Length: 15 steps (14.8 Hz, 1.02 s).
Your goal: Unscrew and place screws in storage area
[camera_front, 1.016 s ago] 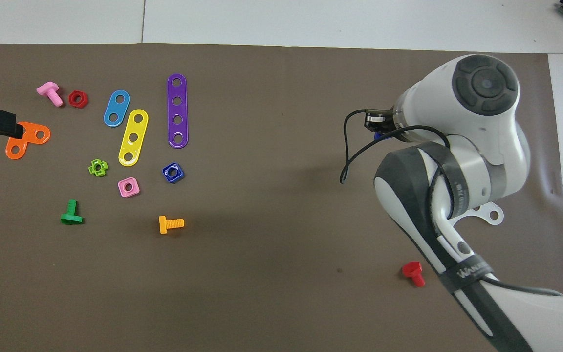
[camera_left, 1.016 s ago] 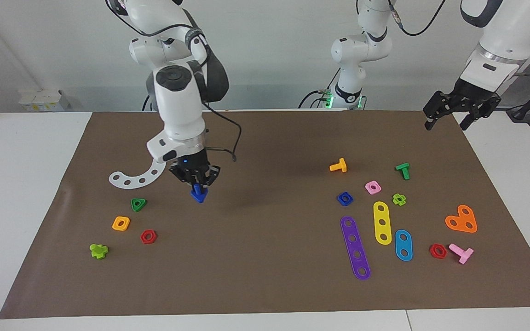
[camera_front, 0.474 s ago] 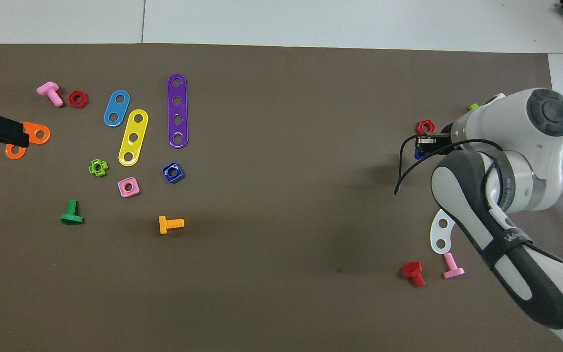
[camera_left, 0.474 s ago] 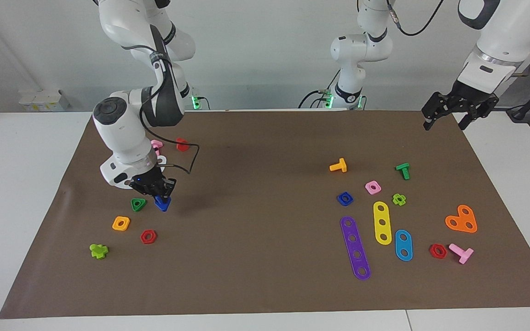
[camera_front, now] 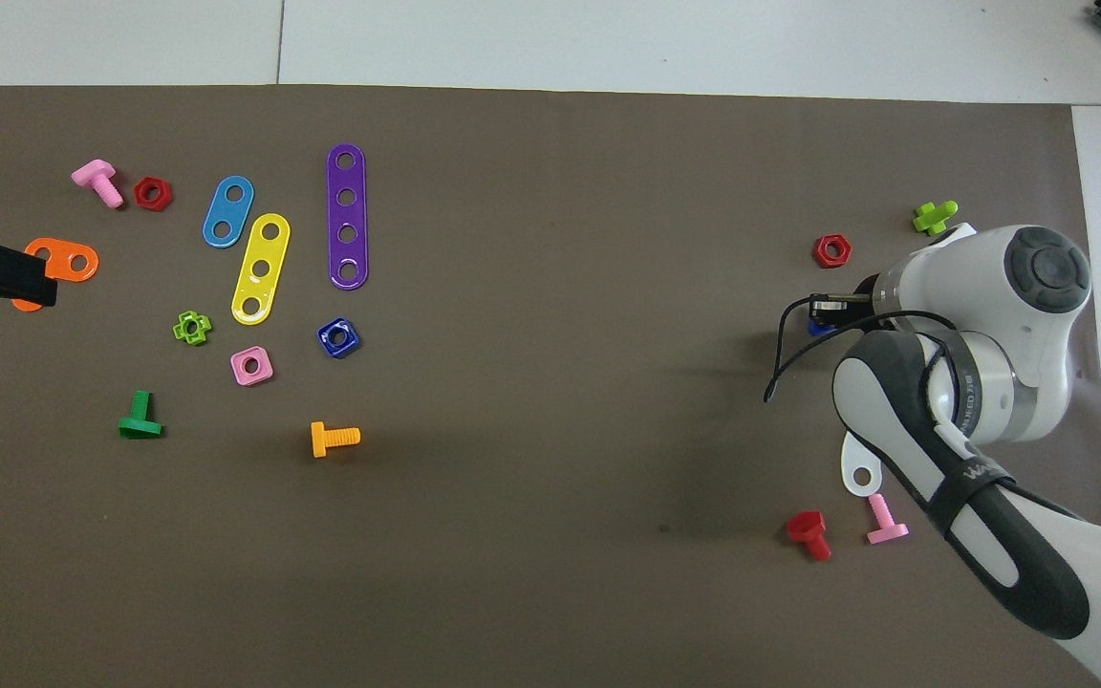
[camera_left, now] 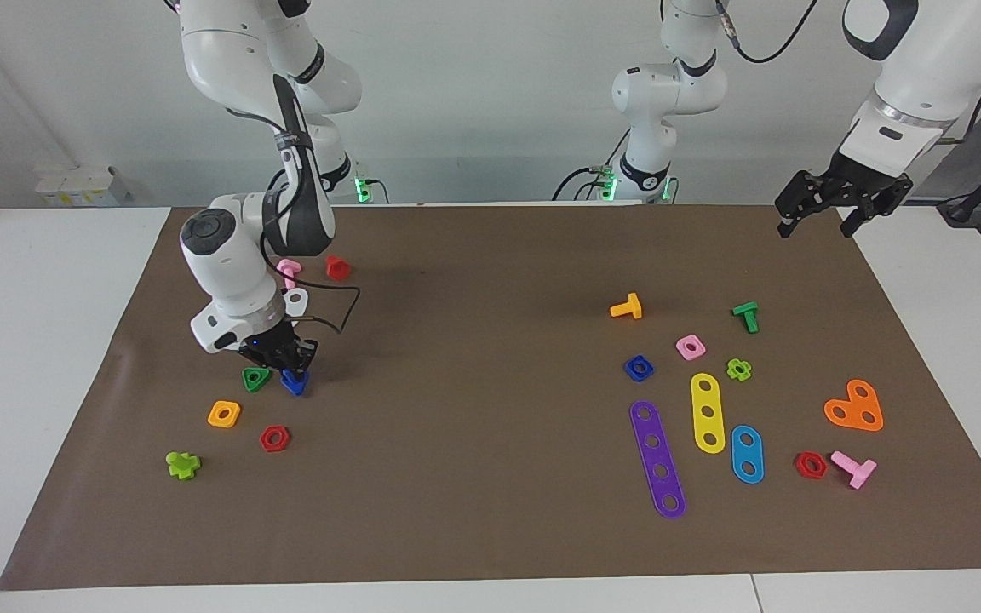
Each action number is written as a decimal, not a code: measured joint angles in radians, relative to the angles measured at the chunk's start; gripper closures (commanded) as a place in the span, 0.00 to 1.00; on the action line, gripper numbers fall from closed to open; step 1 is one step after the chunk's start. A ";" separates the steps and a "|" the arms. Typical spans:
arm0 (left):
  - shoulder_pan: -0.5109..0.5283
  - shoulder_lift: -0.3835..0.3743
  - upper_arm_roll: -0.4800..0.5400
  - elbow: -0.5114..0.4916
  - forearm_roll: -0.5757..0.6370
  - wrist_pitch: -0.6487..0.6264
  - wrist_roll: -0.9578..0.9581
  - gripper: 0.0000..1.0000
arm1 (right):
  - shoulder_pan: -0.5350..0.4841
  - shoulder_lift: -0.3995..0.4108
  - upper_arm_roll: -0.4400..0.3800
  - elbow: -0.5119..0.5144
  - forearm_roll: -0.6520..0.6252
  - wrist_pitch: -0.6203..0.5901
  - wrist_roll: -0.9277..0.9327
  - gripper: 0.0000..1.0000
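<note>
Carrying the small dark blue plastic toy bolt point(camera_left: 294, 381), the right gripper point(camera_left: 288, 364) had swung from the mat's middle toward the right arm's end and dropped low. Its fingers were clamped on the bolt, which sat at the brown paper mat point(camera_left: 490, 511), just beside the green triangular nut point(camera_left: 255, 378) and near the orange square nut point(camera_left: 224, 414) and red hex nut point(camera_left: 274, 438). The left gripper point(camera_left: 825, 214) waited with fingers spread wide above the mat's corner.
</note>
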State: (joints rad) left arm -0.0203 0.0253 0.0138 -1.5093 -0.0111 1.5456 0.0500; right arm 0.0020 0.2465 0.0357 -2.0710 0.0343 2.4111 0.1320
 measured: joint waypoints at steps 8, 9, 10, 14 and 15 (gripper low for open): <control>0.000 0.000 0.004 -0.001 0.000 0.000 0.000 0.00 | 0.000 -0.012 -0.001 0.061 -0.012 -0.008 0.000 0.00; 0.000 0.000 0.004 -0.001 0.000 0.000 0.000 0.00 | -0.001 -0.029 -0.004 0.101 -0.025 -0.065 0.000 0.00; 0.000 0.000 0.004 -0.001 0.000 0.000 0.000 0.00 | -0.002 -0.047 -0.006 0.146 -0.030 -0.132 0.002 0.00; 0.000 0.000 0.004 -0.001 0.000 0.000 0.000 0.00 | -0.010 -0.136 -0.013 0.298 -0.053 -0.380 0.063 0.00; 0.000 0.000 0.004 -0.001 0.000 0.000 0.000 0.00 | -0.012 -0.164 -0.019 0.313 -0.061 -0.426 0.070 0.00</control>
State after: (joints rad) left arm -0.0203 0.0250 0.0174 -1.5107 -0.0111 1.5456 0.0500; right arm -0.0100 0.0821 0.0165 -1.7577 -0.0262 1.9847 0.2016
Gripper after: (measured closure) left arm 0.000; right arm 0.000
